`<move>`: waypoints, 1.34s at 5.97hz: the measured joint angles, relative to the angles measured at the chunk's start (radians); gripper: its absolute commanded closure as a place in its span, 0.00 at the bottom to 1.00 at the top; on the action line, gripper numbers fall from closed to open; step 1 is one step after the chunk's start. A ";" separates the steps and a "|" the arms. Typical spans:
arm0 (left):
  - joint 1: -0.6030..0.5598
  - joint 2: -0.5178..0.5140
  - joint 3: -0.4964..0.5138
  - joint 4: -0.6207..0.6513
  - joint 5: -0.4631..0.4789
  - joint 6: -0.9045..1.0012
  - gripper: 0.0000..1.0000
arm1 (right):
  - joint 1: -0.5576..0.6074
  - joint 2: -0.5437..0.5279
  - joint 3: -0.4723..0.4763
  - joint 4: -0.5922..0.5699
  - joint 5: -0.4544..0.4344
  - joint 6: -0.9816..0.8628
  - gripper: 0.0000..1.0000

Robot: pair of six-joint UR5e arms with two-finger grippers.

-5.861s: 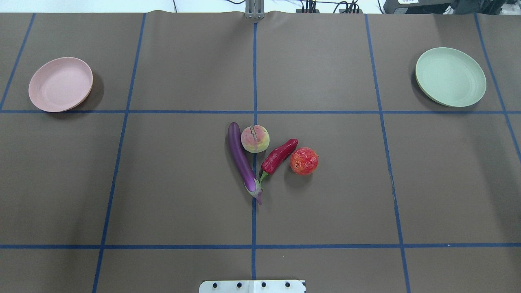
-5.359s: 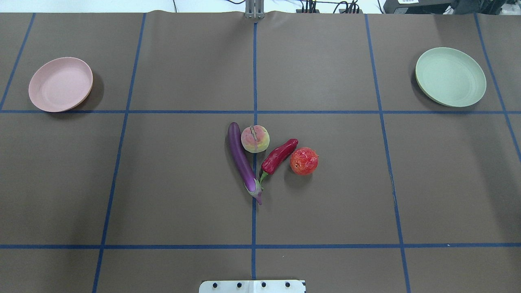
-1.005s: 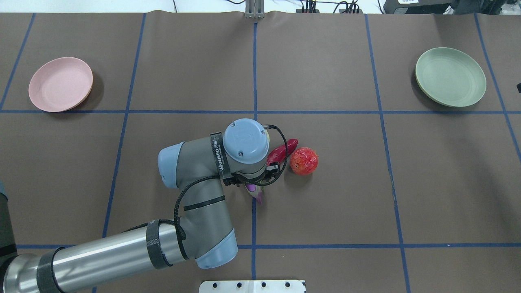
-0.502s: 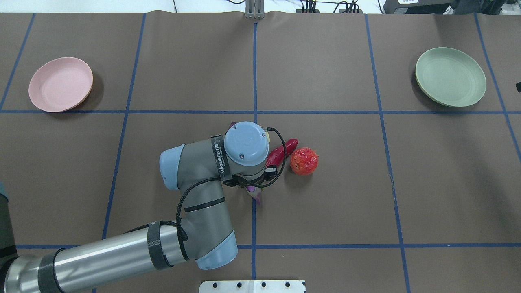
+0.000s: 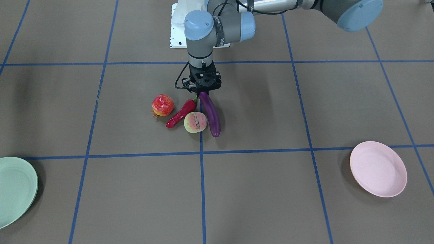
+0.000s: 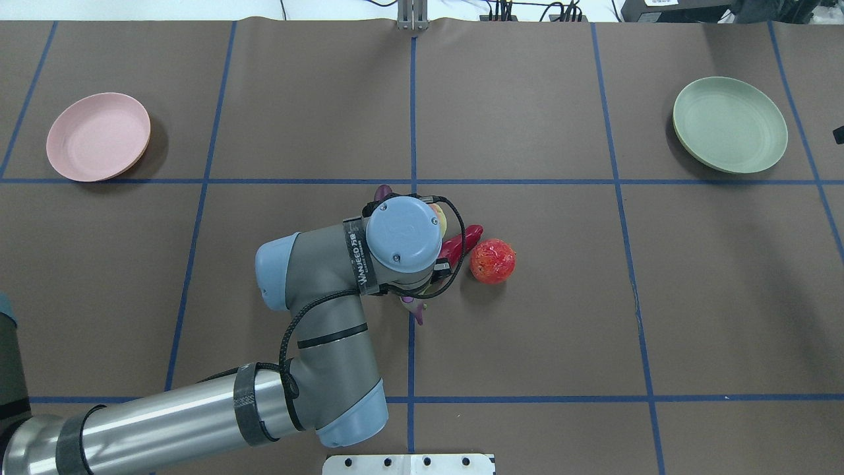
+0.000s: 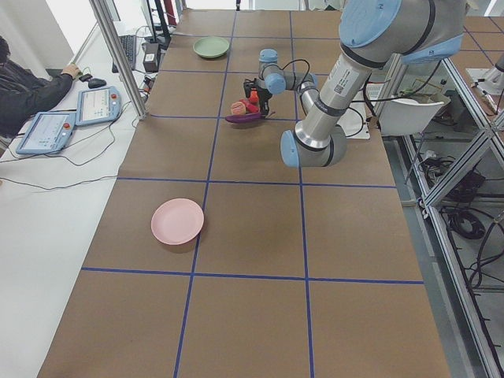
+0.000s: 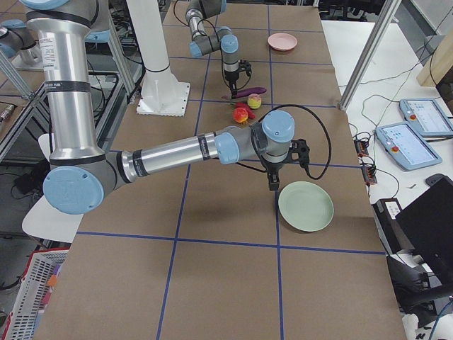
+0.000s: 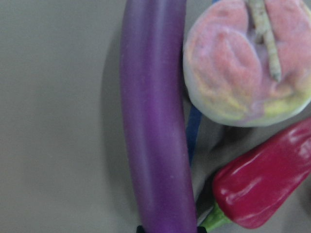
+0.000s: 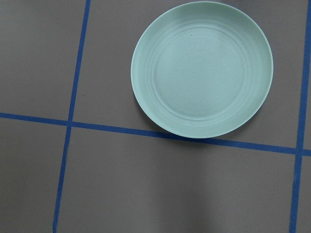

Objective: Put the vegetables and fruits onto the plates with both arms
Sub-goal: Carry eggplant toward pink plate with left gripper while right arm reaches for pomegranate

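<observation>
Eggplant [image 5: 211, 113], peach [image 5: 195, 122], chili pepper [image 5: 181, 113] and pomegranate [image 5: 162, 105] cluster at the middle of the table [image 5: 271, 203], well apart from both plates. The left gripper [image 5: 202, 90] stands upright over the eggplant's cap end, the end toward the robot, with its 2 fingers closed on the purple body just by the cap. Whether the eggplant rests on the table or is just clear of it cannot be told. In the left wrist view the peach sits just beside the eggplant's far half, and the chili's green stem points toward the cap. The pomegranate is just beside the chili's other flank. The pink plate [image 5: 378, 168] lies far out on the robot's left. The right gripper [image 8: 273, 181] hangs pointing down near the green plate [image 8: 306, 206]. Whether its fingers are open or closed cannot be told.
</observation>
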 measured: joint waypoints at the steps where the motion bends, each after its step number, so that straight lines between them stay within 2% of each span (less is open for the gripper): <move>1: -0.029 0.002 -0.047 0.110 -0.023 0.001 1.00 | -0.009 0.015 0.003 -0.001 0.001 0.025 0.00; 2: -0.063 0.003 -0.079 0.201 -0.048 0.036 1.00 | -0.047 0.043 0.012 -0.001 -0.004 0.083 0.00; 4: -0.169 0.015 -0.110 0.317 -0.102 0.187 1.00 | -0.211 0.168 0.032 0.002 -0.066 0.334 0.00; 6: -0.283 0.081 -0.126 0.345 -0.121 0.365 1.00 | -0.381 0.302 0.038 -0.003 -0.164 0.544 0.00; 8: -0.411 0.149 -0.115 0.348 -0.122 0.605 1.00 | -0.537 0.387 0.021 -0.006 -0.286 0.696 0.00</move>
